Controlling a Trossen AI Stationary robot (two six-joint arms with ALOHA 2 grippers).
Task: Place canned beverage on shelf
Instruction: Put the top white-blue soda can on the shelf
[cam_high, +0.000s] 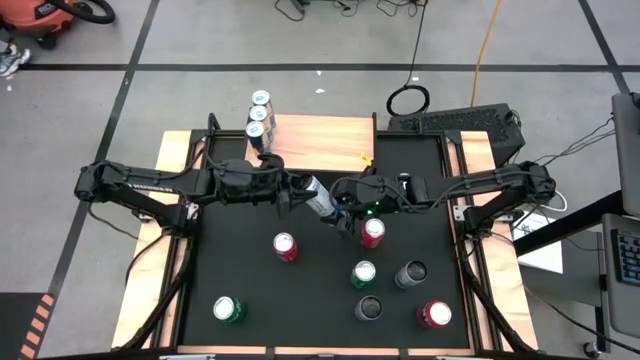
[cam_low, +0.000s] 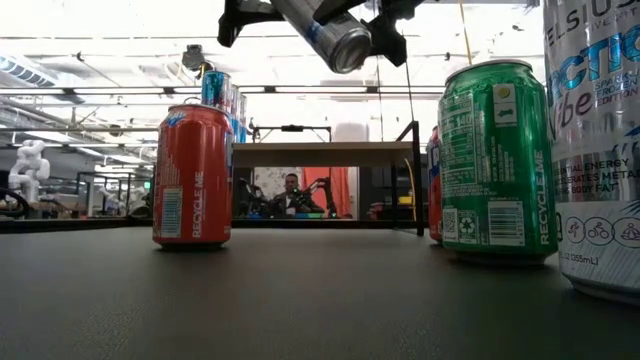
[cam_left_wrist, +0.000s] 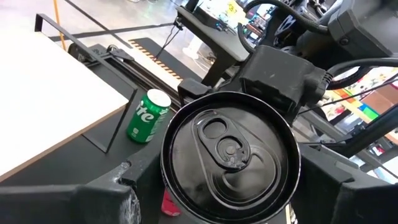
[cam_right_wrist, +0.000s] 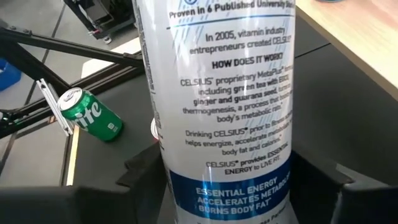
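Observation:
A silver-and-blue beverage can (cam_high: 318, 196) hangs in the air over the middle of the black table, lying tilted between my two arms. My left gripper (cam_high: 300, 188) reaches it from the left and is shut on its lid end. My right gripper (cam_high: 340, 208) comes from the right and is shut on its bottom end. The shelf (cam_high: 330, 140), a light-wood board on black legs, stands at the far edge. Three blue-and-white cans (cam_high: 260, 115) stand at its left end. The low view shows the held can (cam_low: 330, 35) high above the tabletop. My left gripper pinches the can's top end, just behind the lid rim (cam_left_wrist: 180, 130), between its two fingers (cam_left_wrist: 118, 193). The fingers come about level from the table's left and lie along the can, whose lid faces this wrist. The can is clear of the table. My right gripper has its two fingers (cam_right_wrist: 146, 168) on opposite sides of the can's lower part, at the blue band (cam_right_wrist: 236, 199). They come from the table's right, slanting a little downward, and lie across the can. The can stands across this wrist's view, lifted clear.
Several cans stand on the table nearer than the grippers: red ones (cam_high: 285, 246) (cam_high: 372, 232) (cam_high: 434, 314), green ones (cam_high: 363, 274) (cam_high: 229, 310), a grey one (cam_high: 410, 273) and a black one (cam_high: 368, 308). The shelf's board is bare to the right of its cans, except for a small yellow item.

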